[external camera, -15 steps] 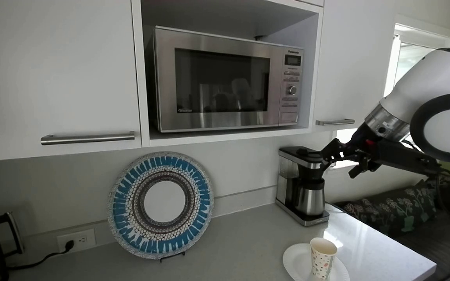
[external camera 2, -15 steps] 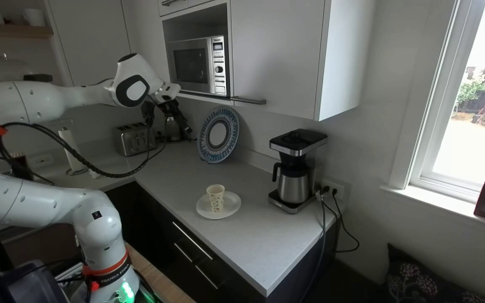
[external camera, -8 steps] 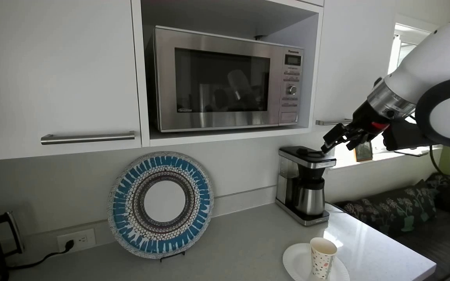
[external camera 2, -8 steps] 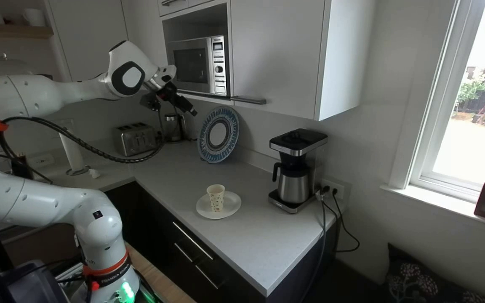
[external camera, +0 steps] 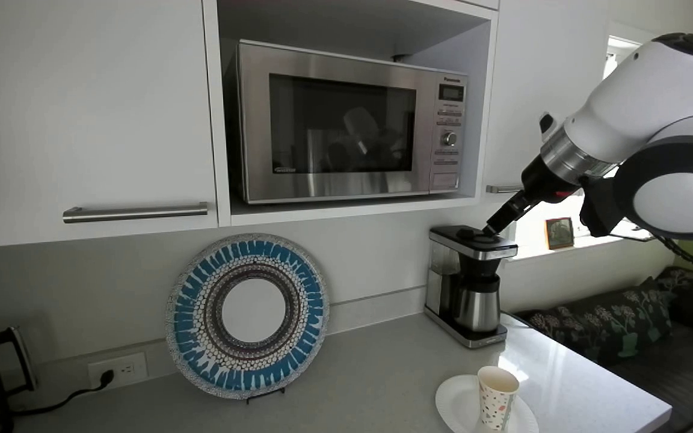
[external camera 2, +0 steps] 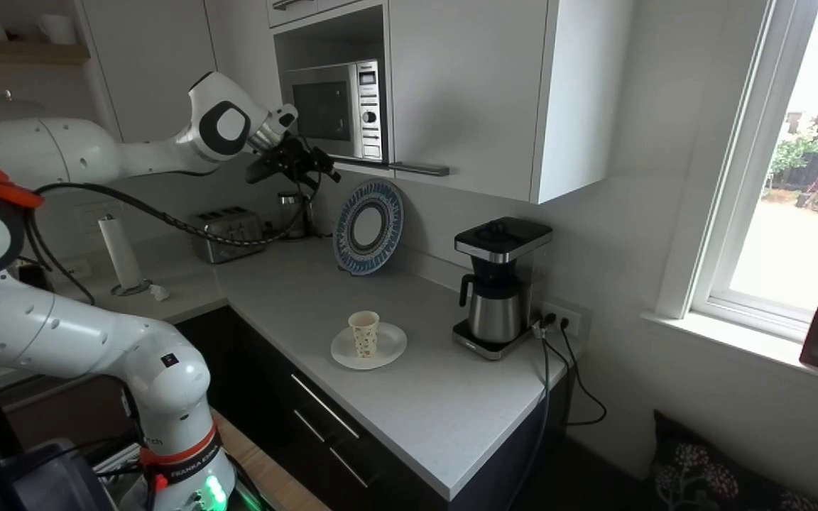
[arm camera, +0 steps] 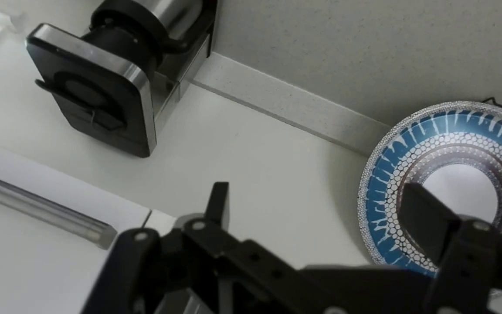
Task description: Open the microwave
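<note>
The microwave (external camera: 341, 123) is a wide steel box with a dark glass window and a narrow button panel (external camera: 450, 132) at its right. It sits in an open cabinet bay and its door is shut in both exterior views; it also shows in an exterior view (external camera 2: 320, 110). My gripper (external camera: 491, 230) is in the air, below and out in front of the microwave, apart from it. It also shows in an exterior view (external camera 2: 334, 167), near the microwave's lower edge in the picture. In the wrist view my gripper (arm camera: 319, 194) is open with nothing between its widely spread fingers (arm camera: 219, 203).
A coffee maker (external camera 2: 498, 284) stands on the counter (external camera 2: 423, 411). A blue-patterned round plate (external camera: 202, 313) leans against the wall below the microwave. A paper cup (external camera: 497, 397) stands on a white plate (external camera: 452, 400). A cabinet handle (external camera 2: 420, 169) sticks out beside the bay.
My gripper has risen and turned about its own axis. The arm and its cable have shifted with it. The microwave and the things on the counter have not moved.
</note>
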`<action>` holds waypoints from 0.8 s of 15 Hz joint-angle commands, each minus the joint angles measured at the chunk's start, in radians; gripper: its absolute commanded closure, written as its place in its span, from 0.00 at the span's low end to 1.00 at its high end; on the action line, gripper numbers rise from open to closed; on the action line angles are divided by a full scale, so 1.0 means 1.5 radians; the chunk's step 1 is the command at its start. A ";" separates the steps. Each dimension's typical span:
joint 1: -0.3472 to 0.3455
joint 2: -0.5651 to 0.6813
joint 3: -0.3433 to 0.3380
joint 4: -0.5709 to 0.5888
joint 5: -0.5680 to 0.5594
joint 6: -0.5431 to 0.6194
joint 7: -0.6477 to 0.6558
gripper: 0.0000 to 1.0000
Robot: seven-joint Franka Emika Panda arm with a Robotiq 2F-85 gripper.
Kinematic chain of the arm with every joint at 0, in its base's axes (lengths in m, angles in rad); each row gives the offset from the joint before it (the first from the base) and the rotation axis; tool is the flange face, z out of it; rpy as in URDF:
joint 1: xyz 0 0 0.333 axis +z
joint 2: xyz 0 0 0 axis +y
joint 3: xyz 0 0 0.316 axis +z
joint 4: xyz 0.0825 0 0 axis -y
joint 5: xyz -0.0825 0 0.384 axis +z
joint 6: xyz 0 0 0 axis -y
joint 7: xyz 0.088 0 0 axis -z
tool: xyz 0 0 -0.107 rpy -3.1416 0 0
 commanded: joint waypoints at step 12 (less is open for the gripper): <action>0.064 0.009 -0.070 -0.012 -0.126 0.156 -0.220 0.00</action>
